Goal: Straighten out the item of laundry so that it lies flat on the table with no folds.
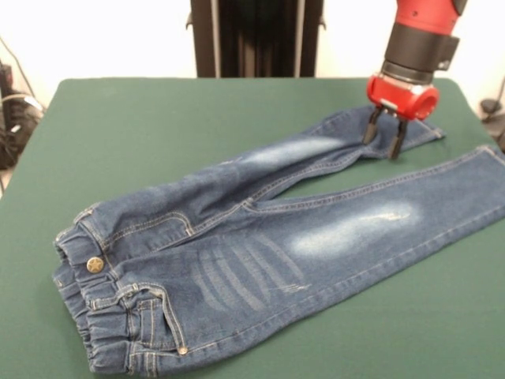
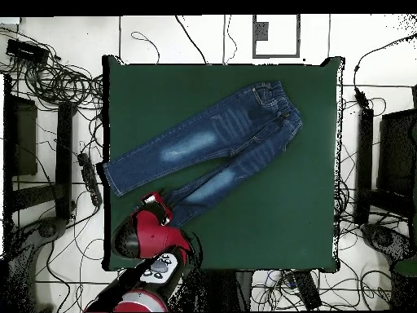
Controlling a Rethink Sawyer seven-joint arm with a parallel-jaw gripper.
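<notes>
The dark blue denim jeans point(image 1: 260, 245) lie spread on the green table point(image 1: 142, 126), waistband with brass button at the near left in the front view, both legs running to the right. In the overhead view the jeans point(image 2: 212, 147) lie slantwise across the table point(image 2: 301, 220). My gripper point(image 1: 383, 138) hangs over the hem end of the far leg, fingers open and pointing down, tips at or just above the cloth, holding nothing. In the overhead view my gripper point(image 2: 157, 205) is at the lower leg's hem, near the table's left side.
The robot's black pedestal point(image 1: 256, 35) stands behind the table's far edge. Cables and black stands point(image 2: 57, 90) lie on the floor around the table. The near leg's hem reaches the table's right edge in the front view.
</notes>
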